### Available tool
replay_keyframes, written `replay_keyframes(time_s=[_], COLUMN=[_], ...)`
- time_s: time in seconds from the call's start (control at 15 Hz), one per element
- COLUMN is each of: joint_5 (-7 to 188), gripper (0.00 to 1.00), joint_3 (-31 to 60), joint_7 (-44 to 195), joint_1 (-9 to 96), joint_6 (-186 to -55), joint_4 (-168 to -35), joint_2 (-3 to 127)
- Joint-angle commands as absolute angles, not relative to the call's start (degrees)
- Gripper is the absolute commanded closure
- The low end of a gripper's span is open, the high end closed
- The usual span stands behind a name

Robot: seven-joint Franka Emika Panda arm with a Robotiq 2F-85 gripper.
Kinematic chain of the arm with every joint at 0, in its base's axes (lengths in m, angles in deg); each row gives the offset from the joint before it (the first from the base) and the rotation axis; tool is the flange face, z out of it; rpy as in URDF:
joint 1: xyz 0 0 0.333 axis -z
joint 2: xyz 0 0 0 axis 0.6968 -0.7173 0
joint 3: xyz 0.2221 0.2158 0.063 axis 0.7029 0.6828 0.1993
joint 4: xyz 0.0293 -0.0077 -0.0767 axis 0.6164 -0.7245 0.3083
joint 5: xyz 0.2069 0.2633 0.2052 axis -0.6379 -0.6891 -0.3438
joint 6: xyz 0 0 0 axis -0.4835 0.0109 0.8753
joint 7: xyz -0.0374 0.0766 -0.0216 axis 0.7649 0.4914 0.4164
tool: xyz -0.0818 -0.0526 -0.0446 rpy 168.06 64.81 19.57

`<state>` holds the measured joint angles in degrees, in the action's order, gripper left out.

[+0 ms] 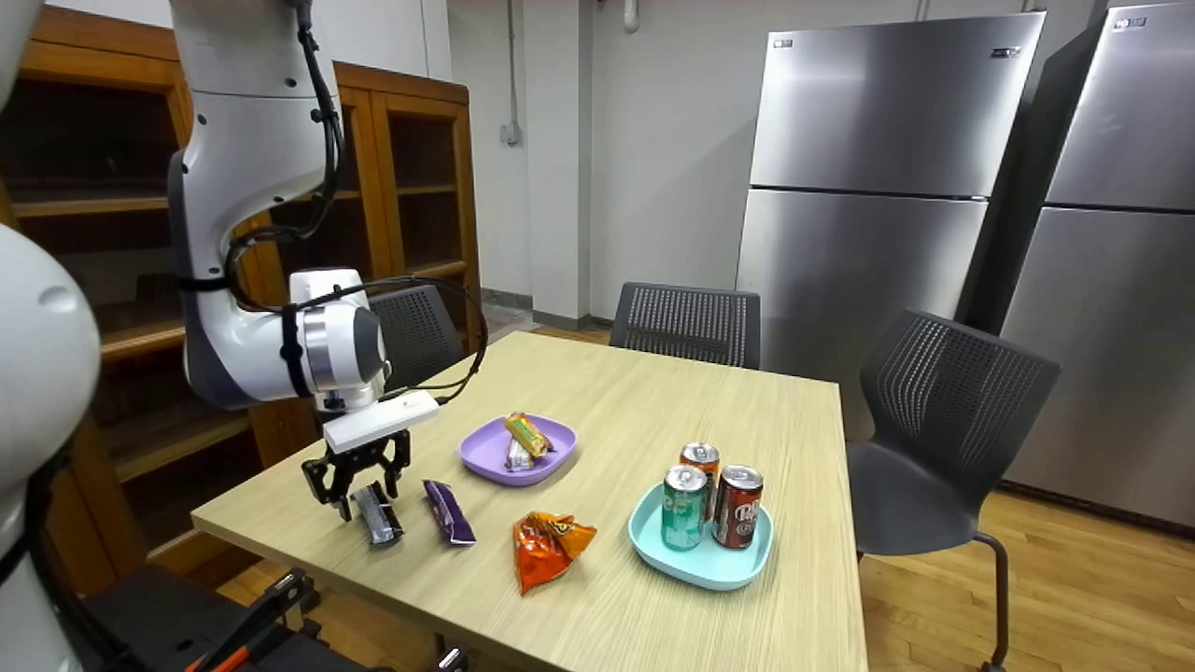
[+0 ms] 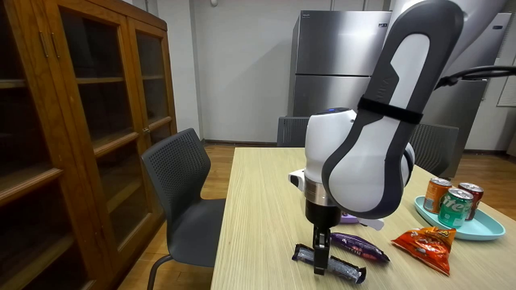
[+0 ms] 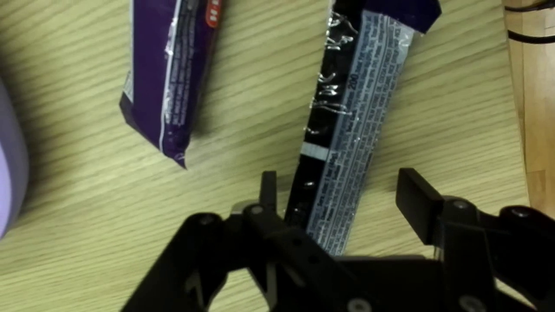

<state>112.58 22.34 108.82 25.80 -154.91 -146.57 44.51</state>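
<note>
Gripper (image 1: 369,505) low over the table (image 1: 635,411) by its near edge, pointing straight down, fingers (image 3: 418,208) apart either side of a dark-and-silver bar (image 1: 377,517) lying flat; nothing grasped. Arm (image 1: 243,159) hangs steeply from above, sharply bent at the wrist (image 1: 341,345). Just right of the bar, a purple wrapper (image 1: 449,512). Beyond that, a purple plate (image 1: 483,457) holding wrapped snacks (image 1: 527,435). Farther, a grey chair (image 1: 686,322); far back, steel refrigerators (image 1: 878,121).
</note>
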Motion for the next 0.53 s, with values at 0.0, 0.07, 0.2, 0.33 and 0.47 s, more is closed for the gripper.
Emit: replay_keyframes(time_s=[0.0, 0.07, 0.2, 0.33, 0.47], joint_5=[115.4, 115.8, 116.3, 116.8, 116.7], gripper=[0.6, 0.66, 0.82, 0.97, 0.94], joint_3=[20.7, 20.4, 20.1, 19.7, 20.3], joint_7=[104.2, 103.6, 102.9, 102.3, 103.0], joint_1=[24.3, 24.0, 23.8, 23.5, 24.4], joint_6=[-156.1, -156.3, -156.8, -157.7, -158.7], joint_4=[-146.4, -146.5, -146.8, -147.1, -147.5], joint_2=[44.7, 44.9, 45.4, 46.2, 47.1])
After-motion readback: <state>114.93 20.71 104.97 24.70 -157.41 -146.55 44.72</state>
